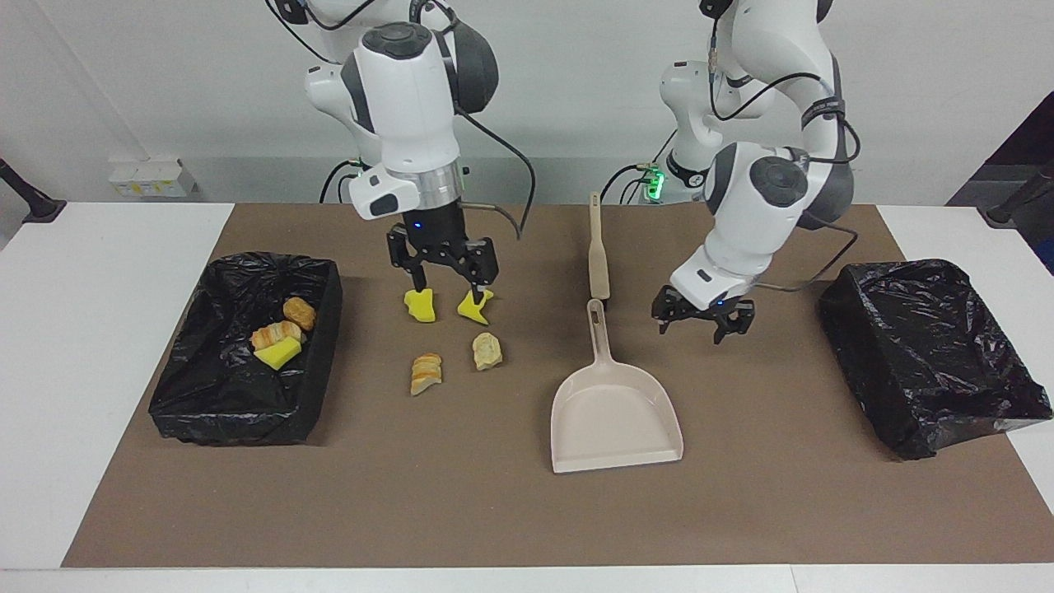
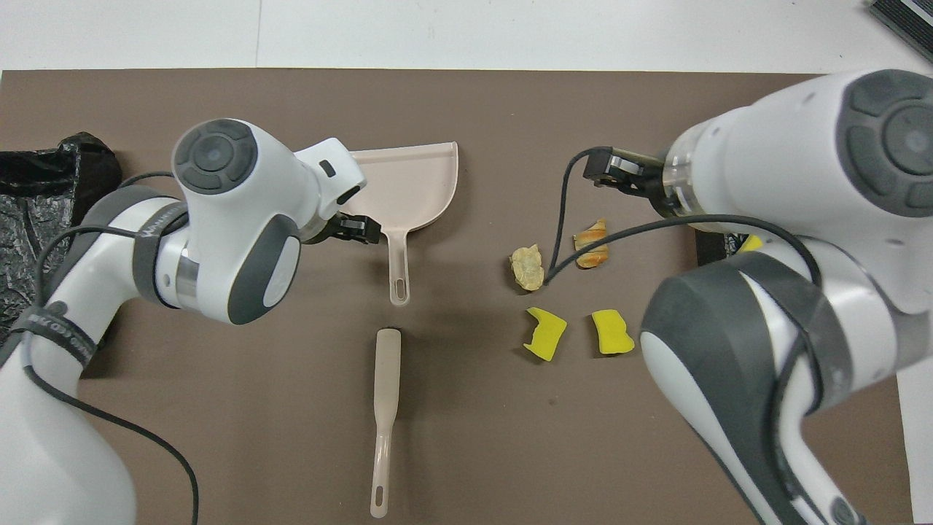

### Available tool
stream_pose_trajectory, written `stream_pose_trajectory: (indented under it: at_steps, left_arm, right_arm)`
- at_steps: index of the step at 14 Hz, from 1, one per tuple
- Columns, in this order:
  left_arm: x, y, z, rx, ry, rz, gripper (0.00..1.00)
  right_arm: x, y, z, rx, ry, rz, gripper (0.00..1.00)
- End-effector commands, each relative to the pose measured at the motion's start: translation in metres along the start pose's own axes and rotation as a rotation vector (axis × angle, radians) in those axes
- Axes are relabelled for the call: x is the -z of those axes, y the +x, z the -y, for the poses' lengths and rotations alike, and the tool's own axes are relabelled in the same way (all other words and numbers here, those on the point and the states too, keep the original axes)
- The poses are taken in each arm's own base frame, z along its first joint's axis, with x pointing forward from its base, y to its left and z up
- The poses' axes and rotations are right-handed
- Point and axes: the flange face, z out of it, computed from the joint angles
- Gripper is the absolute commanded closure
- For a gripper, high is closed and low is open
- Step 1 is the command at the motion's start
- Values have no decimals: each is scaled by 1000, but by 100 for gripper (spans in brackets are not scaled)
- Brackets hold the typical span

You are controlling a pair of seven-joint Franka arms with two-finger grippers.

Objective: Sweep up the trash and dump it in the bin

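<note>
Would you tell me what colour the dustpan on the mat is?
The dustpan is pale beige-pink all over, clearest in the facing view.

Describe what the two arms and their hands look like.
Both arms are glossy white shells with dark grey joint sections and round grey end caps. A black cable loops along each. Green lights glow at their bases. The right hand and left hand are black, with two fingers each; a small blue light shows above the right hand.

- Three bright yellow foam chunks (image 1: 421, 305)
- Four tan bread-like pieces (image 1: 487, 351)
- Two black bag-lined bins (image 1: 930, 354)
- One beige plastic dustpan (image 1: 613, 412)
- One beige flat-handled brush (image 1: 599, 247)
</note>
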Motion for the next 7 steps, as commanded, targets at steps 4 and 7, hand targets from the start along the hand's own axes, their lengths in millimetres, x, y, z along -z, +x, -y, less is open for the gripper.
stream_pose_trajectory:
  at_steps: [4, 7]
  left_arm:
    - [-34, -18, -58, 65, 4, -17, 0]
    - [-50, -29, -63, 67, 8, -3, 5]
  right_arm:
    - [9, -20, -43, 46, -9, 45, 0]
    - [8, -13, -48, 64, -5, 40, 0]
